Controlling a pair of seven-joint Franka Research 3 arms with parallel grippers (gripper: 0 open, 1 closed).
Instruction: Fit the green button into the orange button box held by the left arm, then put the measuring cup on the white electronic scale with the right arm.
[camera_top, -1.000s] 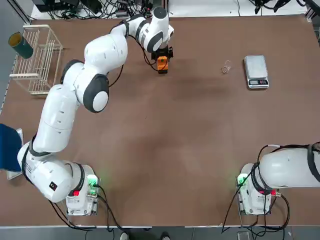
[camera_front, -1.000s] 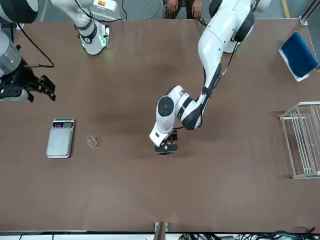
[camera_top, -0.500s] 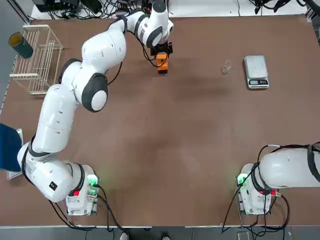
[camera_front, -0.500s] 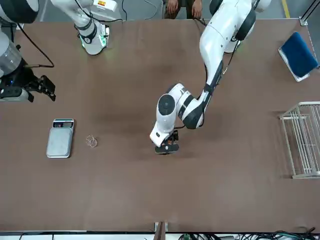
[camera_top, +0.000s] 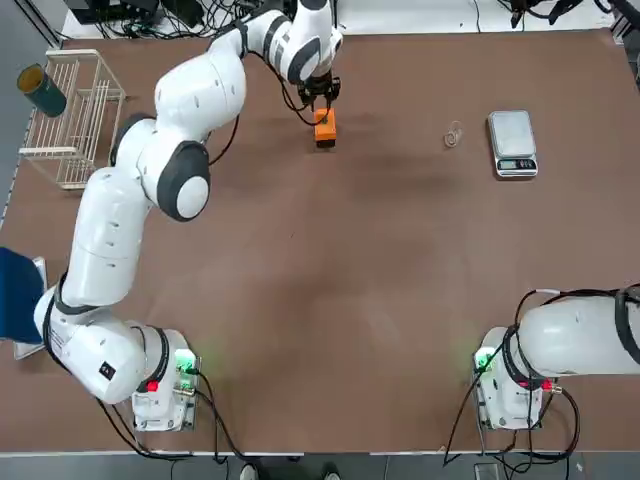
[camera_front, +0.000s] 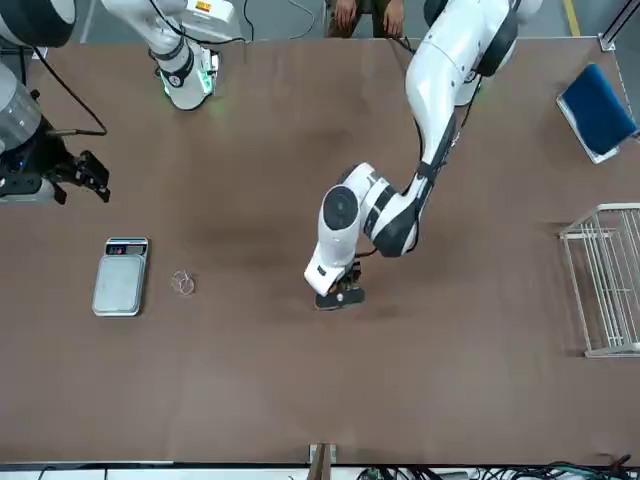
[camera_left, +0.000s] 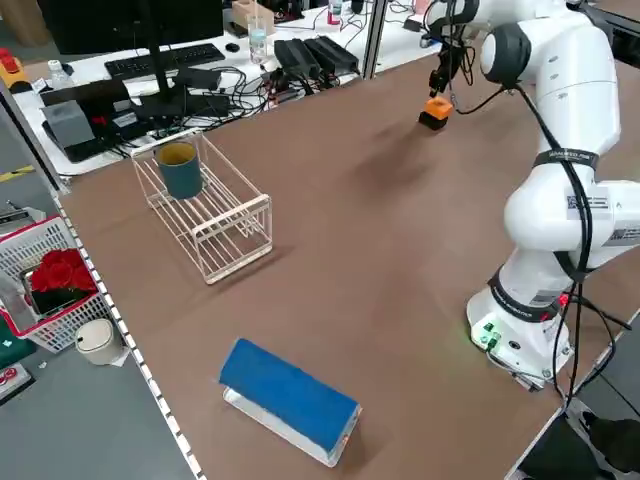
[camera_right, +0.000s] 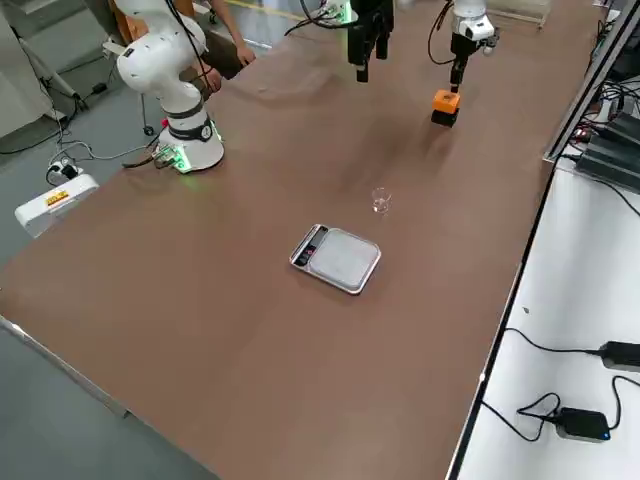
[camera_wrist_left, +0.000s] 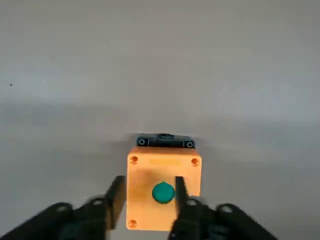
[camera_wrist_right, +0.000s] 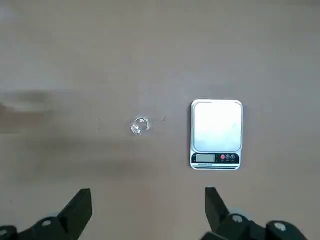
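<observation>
Table (camera_top: 350, 300): we've got 1 wide brown surface, 2 arms based at its near edge, the work at the far side.
Left arm: stretched out to the far middle of the table, its wrist pointing down over the box.
Right arm: parked near its own base, well apart from everything.
White electronic scale (camera_top: 512, 143): far right of the table, plate bare.
Orange button box (camera_top: 324, 125): standing on the table under the left gripper, its lower base black.
Measuring cup (camera_top: 454, 134): near the scale on its box side, not touching it, not yet moved.
Green button (camera_wrist_left: 163, 193): sitting in the round hole on the box's top face, so step 1 looks done or all but done to us.
Left gripper (camera_wrist_left: 149, 192): jaws narrowed, partly drawn in just above the box top; 1 finger close beside the cap, and we can't tell whether it touches.
Right gripper (camera_wrist_right: 145, 210): jaws spread wide, nothing between them, looking down on cup and scale.
Next move, our call: left clears away, then right must descend on that tiny clear cup, pinch gently, and carry it onto the plate.
</observation>
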